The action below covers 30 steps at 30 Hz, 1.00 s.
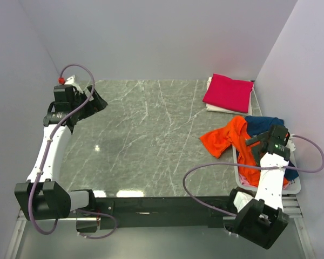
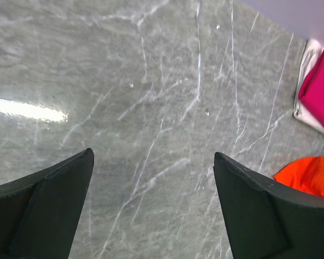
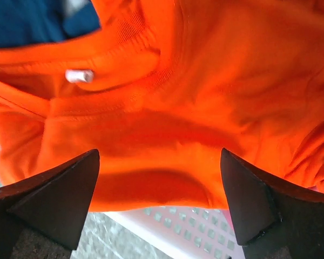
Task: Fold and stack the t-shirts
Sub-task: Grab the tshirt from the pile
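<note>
Top external view: my left gripper (image 1: 95, 100) hangs over the far left corner of the grey marble table (image 1: 146, 135). Its fingers are parted and carry nothing. My right gripper (image 1: 257, 143) is at the right side, over the white plastic basket (image 1: 295, 187), with its tips just above the orange t-shirt (image 1: 227, 137). That shirt is crumpled and spills from the basket over its left rim onto the marble. The navy t-shirt (image 1: 265, 124) lies bunched at the basket's far end, touching the orange one. In the far right corner, just beyond the basket, the magenta t-shirt (image 1: 228, 91) is folded into a neat rectangle on top of a pale folded cloth (image 1: 220, 109), whose edge shows along its near side.

Left wrist view: my two dark fingers (image 2: 43, 216) stand wide apart with only bare marble between them. The magenta shirt on its pale layer sits at the right edge, and a bit of orange shows below it.

Right wrist view: both fingers are spread wide, released, gripping nothing. Orange cloth fills nearly everything beyond them, with its ribbed collar and a small white label (image 3: 79, 75) towards the upper left. Navy shows in the top left corner. The basket's latticed rim runs under the shirt's lower edge. Whether my fingertips touch the cloth I cannot tell.
</note>
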Motion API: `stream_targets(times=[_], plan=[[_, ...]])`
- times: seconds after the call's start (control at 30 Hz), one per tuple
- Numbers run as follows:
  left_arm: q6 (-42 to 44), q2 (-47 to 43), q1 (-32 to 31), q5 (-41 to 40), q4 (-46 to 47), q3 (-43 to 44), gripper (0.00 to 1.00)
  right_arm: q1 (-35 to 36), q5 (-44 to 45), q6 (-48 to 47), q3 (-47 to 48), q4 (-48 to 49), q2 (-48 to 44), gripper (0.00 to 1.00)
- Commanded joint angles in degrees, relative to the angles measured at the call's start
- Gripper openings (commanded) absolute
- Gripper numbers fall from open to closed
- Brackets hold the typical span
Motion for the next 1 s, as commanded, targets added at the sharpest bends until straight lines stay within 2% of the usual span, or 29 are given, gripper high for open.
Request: stream_targets(times=[0.0,0.23,0.33,0.37,0.4,0.47,0.53,0.57,0.6,0.77,0.97], plan=[[0.8,-0.6,-1.6,1.2,3.6,-1.8,0.98,-1.1,-2.8,-0.4,-0.7,-0.4,1.3,0.98],[0.6,-1.4,-2.0,0.5,3.4,-4.4,0.98,-1.2,-6.4,-2.5,-1.8,2.1,9.1,0.96],[0.7,-1.5,-2.1,0.5,3.4,-5.2,0.98,-1.2,-7.7,-2.7,-3.1,4.1,11.6,0.90],[0.7,-1.7,-2.1,0.1,3.3,-5.2,0.98,-1.2,-7.8,-3.2,-3.2,4.3,12.2,0.84],[0.8,-1.9,-2.1,-0.2,3.2,-5.3,0.98,-1.2,-8.0,-3.3,-2.9,4.5,12.2,0.66],[1.4,-2.1,-2.2,-1.7,3.0,-5.2,0.98,-1.2,-8.2,-4.1,-2.2,4.7,11.8,0.51],[1.8,-1.7,-2.1,-2.7,2.7,-4.8,0.98,-1.1,-8.2,-4.8,0.1,3.5,10.9,0.30],[1.8,-1.0,-2.1,-3.2,2.4,-4.5,0.98,-1.2,-7.8,-5.1,1.2,1.7,10.5,0.17],[1.7,-0.7,-2.0,-3.2,2.3,-4.2,0.98,-1.2,-7.2,-5.0,3.8,0.6,10.1,0.00],[0.7,1.2,-2.0,-1.6,3.3,-2.8,0.98,-1.1,-5.4,-4.8,13.2,-5.3,4.5,0.00],[-0.3,2.3,-2.1,-0.9,3.9,-2.5,0.98,-0.1,-4.8,-4.9,26.7,-7.6,0.0,0.00]])
